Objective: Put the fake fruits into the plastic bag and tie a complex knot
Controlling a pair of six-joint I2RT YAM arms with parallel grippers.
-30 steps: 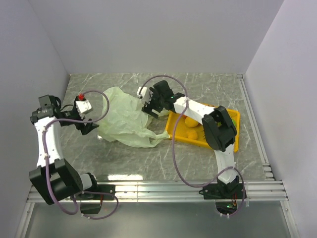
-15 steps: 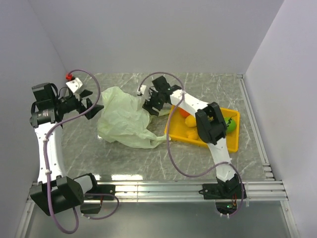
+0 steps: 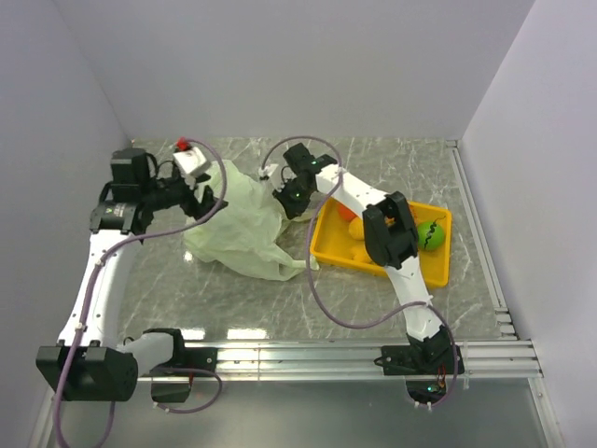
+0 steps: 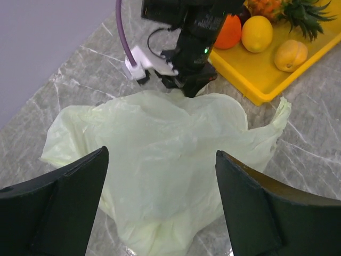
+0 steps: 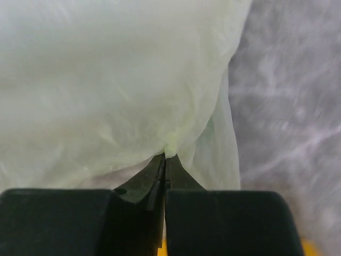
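The pale-green plastic bag [image 3: 238, 226] lies crumpled and flat on the marble table. My right gripper [image 3: 287, 201] is at its right edge, shut on a pinch of the bag's film [image 5: 169, 146]. My left gripper [image 3: 210, 205] hangs open over the bag's left side, the bag [image 4: 160, 160] showing below and between its wide-apart fingers. The fake fruits sit in the yellow tray [image 3: 373, 269]: an orange ball [image 4: 230, 32], a lemon [image 4: 257, 33], a small yellow piece [image 4: 290, 55], a pineapple piece [image 4: 277, 10] and a green watermelon [image 3: 429, 233]. No knot is in view.
The tray [image 4: 266, 90] stands right of the bag, with my right arm [image 3: 387, 229] stretched across it. Grey walls close in the table at left, back and right. Purple cables loop off both arms.
My left arm has swung from the left wall rightward, over the bag. My right gripper has closed on the bag's edge, and the watermelon now shows more fully.
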